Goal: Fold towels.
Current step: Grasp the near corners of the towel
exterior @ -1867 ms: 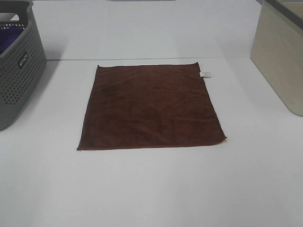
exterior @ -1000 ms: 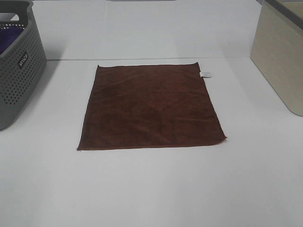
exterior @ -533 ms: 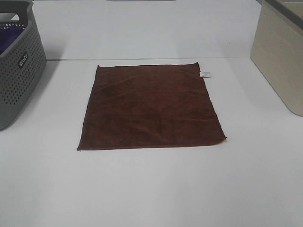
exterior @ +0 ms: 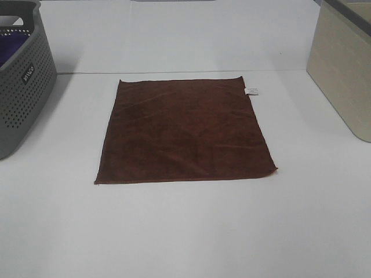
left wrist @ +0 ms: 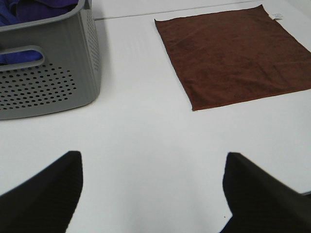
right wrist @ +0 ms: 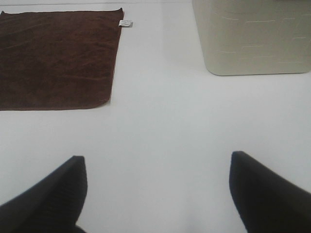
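The dark reddish-brown square plush towel (exterior: pixel 184 131) is lying flat and unfolded in the middle of the white desk (exterior: pixel 185 231), with its small white tag (exterior: pixel 252 91) sticking out at the far right corner. The left gripper (left wrist: pixel 153 154) is hovering with its jaws spread wide, holding nothing, near the grey perforated plastic basket (left wrist: pixel 48 73). The right gripper (right wrist: pixel 156 155) is gaping wide and empty too, close to the beige rectangular bin (right wrist: pixel 250 36).

the towel (exterior: pixel 184 131) lies flat mid-table (exterior: pixel 185 231), a basket (exterior: pixel 26 87) holding cloth (exterior: pixel 10 45) to its left, a bin (exterior: pixel 342 75) to its right.
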Controlling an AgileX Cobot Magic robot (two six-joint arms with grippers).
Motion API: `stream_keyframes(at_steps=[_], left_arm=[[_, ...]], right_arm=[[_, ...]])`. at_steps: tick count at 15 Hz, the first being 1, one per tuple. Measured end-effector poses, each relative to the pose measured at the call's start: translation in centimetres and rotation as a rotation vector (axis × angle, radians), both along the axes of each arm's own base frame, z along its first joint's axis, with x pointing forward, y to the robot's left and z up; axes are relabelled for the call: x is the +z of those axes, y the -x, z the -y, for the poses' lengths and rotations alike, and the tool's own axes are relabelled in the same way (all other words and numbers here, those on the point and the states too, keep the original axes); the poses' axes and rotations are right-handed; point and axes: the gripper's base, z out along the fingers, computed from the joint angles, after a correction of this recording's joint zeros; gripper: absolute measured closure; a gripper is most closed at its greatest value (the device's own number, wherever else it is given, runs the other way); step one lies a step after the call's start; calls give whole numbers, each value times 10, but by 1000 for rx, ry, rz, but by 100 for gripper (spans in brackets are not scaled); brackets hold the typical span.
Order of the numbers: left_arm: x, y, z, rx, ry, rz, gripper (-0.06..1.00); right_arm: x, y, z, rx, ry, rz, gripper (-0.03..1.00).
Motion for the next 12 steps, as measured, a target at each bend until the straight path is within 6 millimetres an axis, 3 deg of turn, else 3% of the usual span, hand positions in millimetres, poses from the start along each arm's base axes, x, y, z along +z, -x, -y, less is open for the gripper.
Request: stream_keyframes(at_steps=[12], left_arm=[[0,0,0,0,0,0,19]], right_arm=[[0,0,0,0,0,0,20]])
